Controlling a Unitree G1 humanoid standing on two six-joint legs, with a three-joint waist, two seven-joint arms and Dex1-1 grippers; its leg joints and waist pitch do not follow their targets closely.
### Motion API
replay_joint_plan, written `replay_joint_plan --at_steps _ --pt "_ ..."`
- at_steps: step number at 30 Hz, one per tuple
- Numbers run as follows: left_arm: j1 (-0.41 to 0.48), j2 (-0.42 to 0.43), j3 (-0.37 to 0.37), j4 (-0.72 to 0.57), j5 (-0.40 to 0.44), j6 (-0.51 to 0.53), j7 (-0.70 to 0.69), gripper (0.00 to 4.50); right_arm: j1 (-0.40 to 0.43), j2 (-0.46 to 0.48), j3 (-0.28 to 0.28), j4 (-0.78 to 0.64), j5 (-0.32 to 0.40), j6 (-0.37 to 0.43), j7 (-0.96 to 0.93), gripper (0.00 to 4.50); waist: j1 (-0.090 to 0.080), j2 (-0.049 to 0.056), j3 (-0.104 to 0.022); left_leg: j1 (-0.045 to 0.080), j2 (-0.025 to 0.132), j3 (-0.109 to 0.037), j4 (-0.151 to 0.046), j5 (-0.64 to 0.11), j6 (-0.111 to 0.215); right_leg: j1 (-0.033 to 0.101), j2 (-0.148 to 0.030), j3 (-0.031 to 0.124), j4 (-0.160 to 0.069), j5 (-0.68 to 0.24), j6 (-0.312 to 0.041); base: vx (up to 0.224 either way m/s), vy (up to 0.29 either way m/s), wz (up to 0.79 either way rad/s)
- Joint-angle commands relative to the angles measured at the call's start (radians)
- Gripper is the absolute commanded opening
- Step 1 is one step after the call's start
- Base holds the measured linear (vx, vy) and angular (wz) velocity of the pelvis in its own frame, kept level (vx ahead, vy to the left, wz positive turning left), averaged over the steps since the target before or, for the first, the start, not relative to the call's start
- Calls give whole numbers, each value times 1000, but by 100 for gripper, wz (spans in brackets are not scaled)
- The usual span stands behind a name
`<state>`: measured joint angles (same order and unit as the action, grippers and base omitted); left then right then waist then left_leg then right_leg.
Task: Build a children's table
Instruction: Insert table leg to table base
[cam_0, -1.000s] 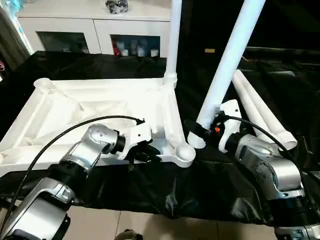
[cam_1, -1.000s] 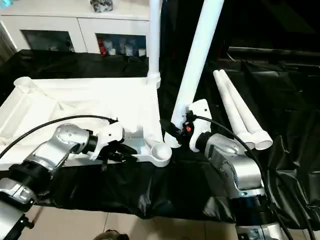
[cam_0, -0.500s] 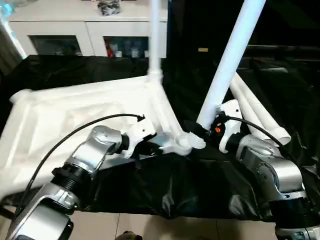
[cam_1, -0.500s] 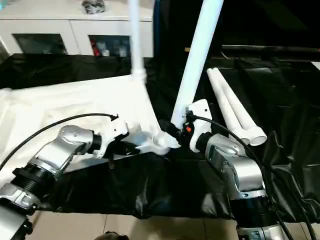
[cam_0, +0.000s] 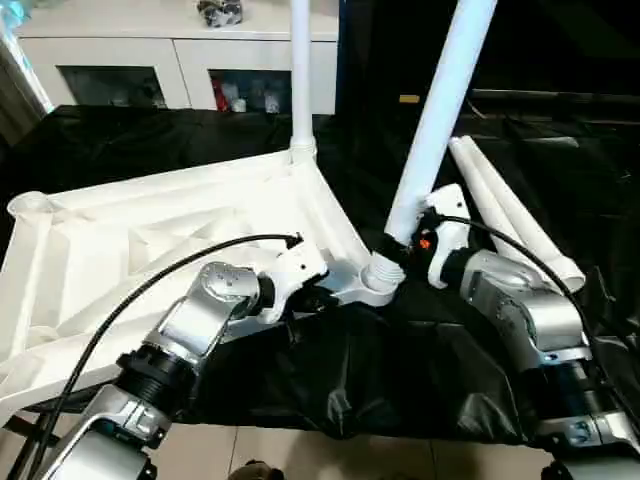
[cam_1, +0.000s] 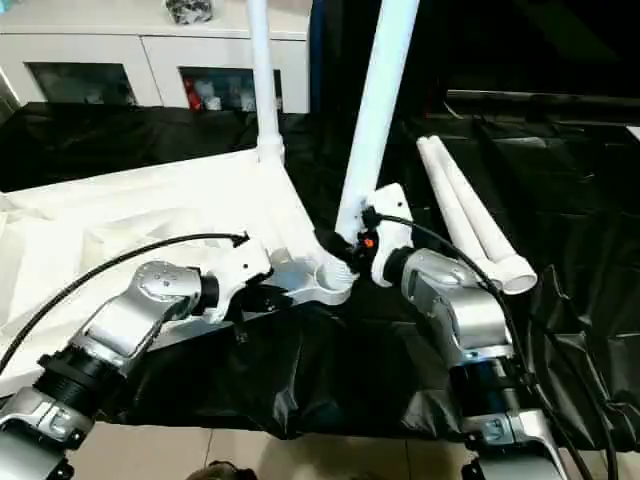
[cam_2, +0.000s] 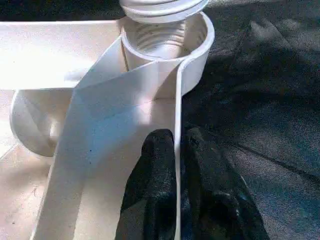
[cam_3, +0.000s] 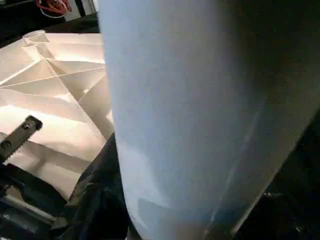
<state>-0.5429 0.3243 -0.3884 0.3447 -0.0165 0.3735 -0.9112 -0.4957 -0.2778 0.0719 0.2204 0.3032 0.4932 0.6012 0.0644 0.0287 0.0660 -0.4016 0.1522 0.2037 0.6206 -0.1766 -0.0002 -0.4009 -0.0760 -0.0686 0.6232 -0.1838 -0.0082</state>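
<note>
The left hand (cam_2: 175, 165) pinches the top's (cam_0: 150, 250) thin rim just behind the corner socket (cam_2: 167, 42). The right hand (cam_0: 405, 248) clasps a leg (cam_0: 440, 110) low, its threaded end at that socket. Both parts look stiff, light and slick, so grip near the joint.

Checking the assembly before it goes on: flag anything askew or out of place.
The leg held by the right pincer leans, unlike the upright fitted leg. Its threaded end sits at the corner socket, not screwed in. The left pincer pinches the top's rim and the top sits tilted. Two legs lie loose on the black cloth.
</note>
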Motion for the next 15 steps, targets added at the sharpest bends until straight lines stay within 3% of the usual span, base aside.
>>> replay_joint_plan --at_steps 1,9,10,13,15 --pt "12 5 2 -11 -4 19 -8 67 -19 0 1 0 -6 -22 10 191 4 -14 -76 31 82 -43 -81 -203 1 37 -90 58 -80 -240 -212 0 0 0" --pt "26 35 22 8 6 16 -5 74 -16 2 7 19 -18 -42 22 191 0 -19 -72 31 81 -46 -84 -244 -16 37 -92 58 -87 -306 -196 0 0 0" --pt "27 35 25 7 0 19 -7 37 -16 2 7 21 -19 -43 23 191 0 -19 -72 32 82 -46 -84 -250 -18 36 -93 58 -88 -318 -192 0 0 0" --pt "26 23 43 20 -12 4 10 37 -14 1 10 25 -20 -42 29 191 -1 -21 -70 34 81 -46 -83 -261 -19 34 -95 59 -92 -348 -185 0 0 0" --pt "27 14 49 33 -26 -6 5 14 -13 2 13 31 -22 -46 32 191 -1 -21 -71 33 82 -47 -84 -258 -19 34 -94 60 -91 -343 -185 0 0 0"
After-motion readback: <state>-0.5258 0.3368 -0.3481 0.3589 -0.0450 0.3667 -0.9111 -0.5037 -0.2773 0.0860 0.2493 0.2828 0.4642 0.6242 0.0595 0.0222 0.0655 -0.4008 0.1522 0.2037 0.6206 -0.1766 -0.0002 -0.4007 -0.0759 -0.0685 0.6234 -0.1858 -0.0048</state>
